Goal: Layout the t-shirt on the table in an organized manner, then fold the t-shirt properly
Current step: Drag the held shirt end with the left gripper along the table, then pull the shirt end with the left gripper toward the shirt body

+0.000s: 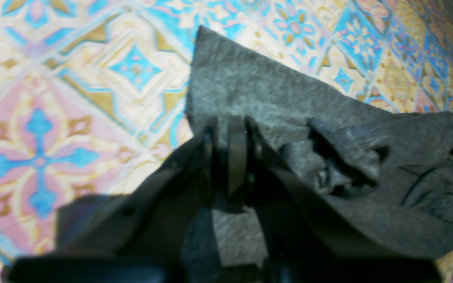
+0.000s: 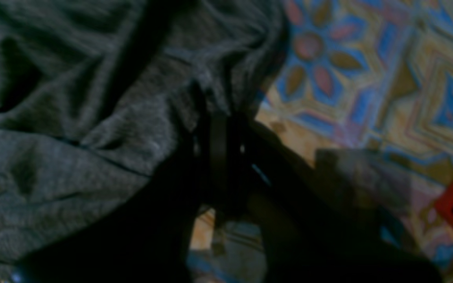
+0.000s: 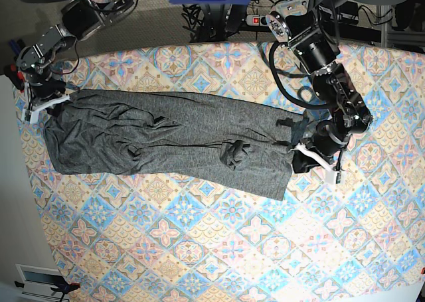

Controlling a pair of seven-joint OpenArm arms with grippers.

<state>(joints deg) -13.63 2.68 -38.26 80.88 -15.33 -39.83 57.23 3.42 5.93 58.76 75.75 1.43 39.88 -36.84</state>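
Each claw pinches an end of the t-shirt [image 3: 172,139] stretched across the table [image 3: 219,249].

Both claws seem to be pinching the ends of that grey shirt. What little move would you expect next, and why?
Probably a short pull apart. The left gripper and right gripper are shut on opposite ends of the t-shirt, which lies stretched but wrinkled, with a bunched lump mid-cloth, on the table.
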